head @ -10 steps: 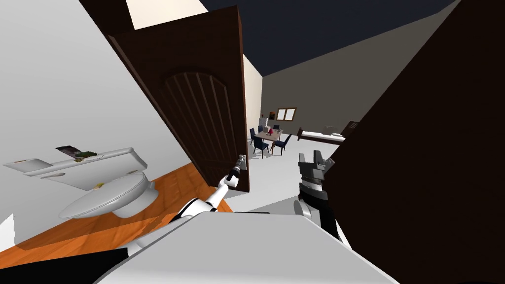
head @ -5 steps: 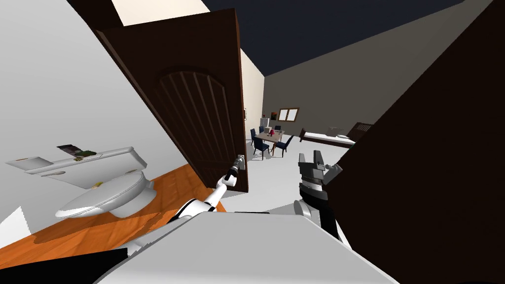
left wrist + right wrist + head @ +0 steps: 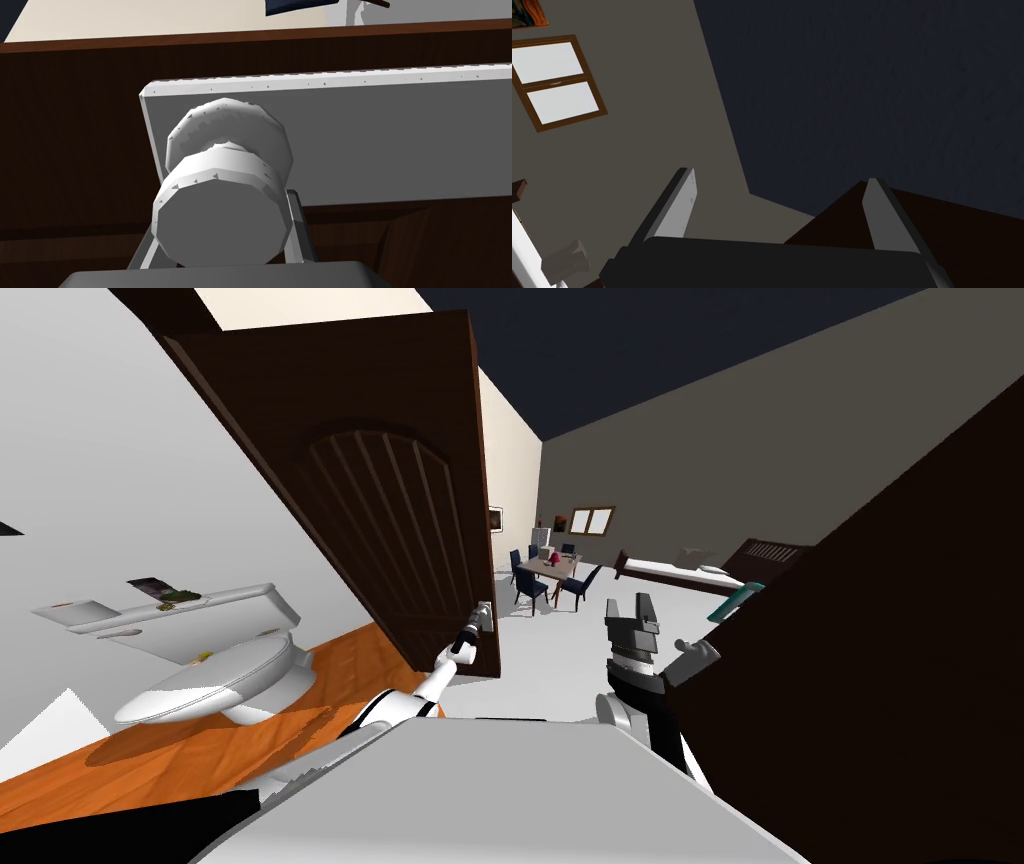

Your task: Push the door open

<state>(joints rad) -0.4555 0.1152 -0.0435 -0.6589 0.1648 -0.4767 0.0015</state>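
Orange floor [image 3: 200,753] and a white toilet [image 3: 225,683] lie left of the dark brown door [image 3: 400,518], which stands ajar. At its near edge the left claw [image 3: 478,628] is clenched on the grey knob [image 3: 220,220], fingers pressing its sides. Right of the doorway, the right claw [image 3: 779,185] is released and empty.

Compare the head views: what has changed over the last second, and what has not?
The door has swung wider, toward the toilet, with the left gripper staying shut on its knob. The right gripper stays open and raised; the toilet has not moved.
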